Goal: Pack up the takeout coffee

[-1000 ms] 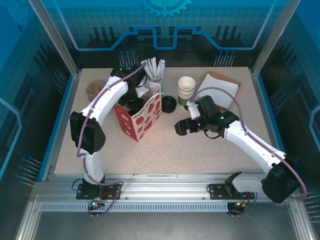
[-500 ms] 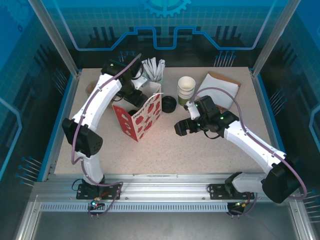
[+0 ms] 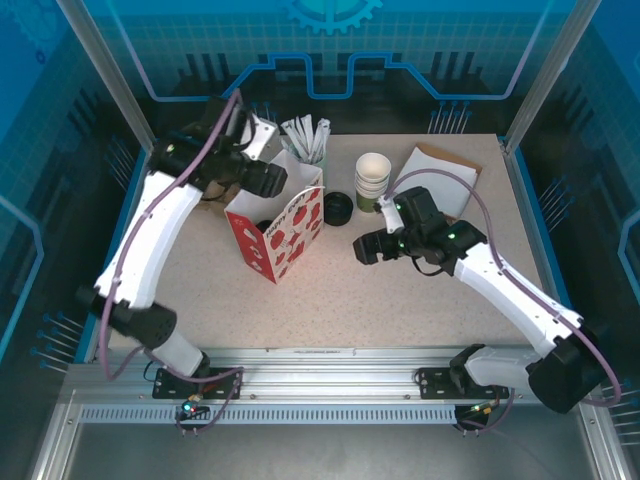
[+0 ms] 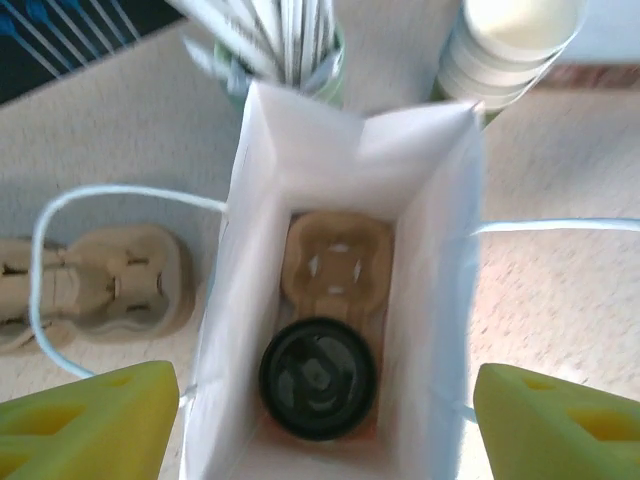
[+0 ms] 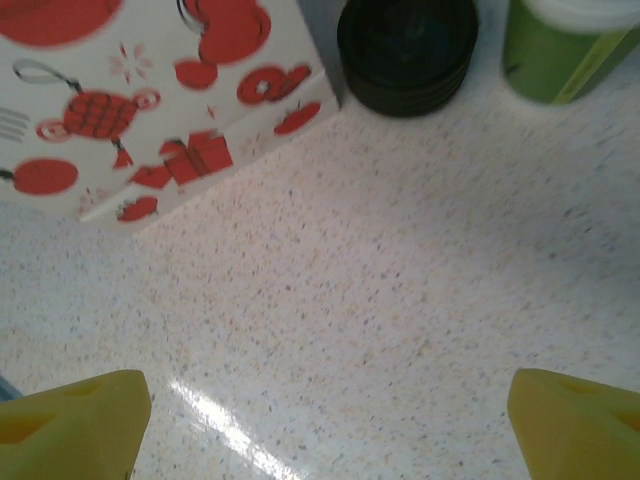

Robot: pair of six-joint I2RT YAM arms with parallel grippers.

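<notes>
The left fingers (image 4: 90, 425) hang spread and empty over the open mouth of the paper bag (image 4: 430, 250). Straight below and between them, at the bottom of the bag, the takeout coffee (image 4: 318, 378) stands upright with its black lid on, seated in the near pocket of a cardboard carrier (image 4: 335, 260); the far pocket is empty.

The cup is probably light, with soft paper walls that would dent under a hard squeeze, and the plastic lid looks slick and could pop off if pulled. From above only the lid can be reached, so lifting the carrier or the bag seems safer.

The right fingers (image 5: 70, 420) are also spread and empty, well above the bare counter (image 5: 380, 300), with the bag ahead to their left, a stack of black lids (image 5: 405, 50) straight ahead and green cups (image 5: 565, 50) ahead to their right.
</notes>
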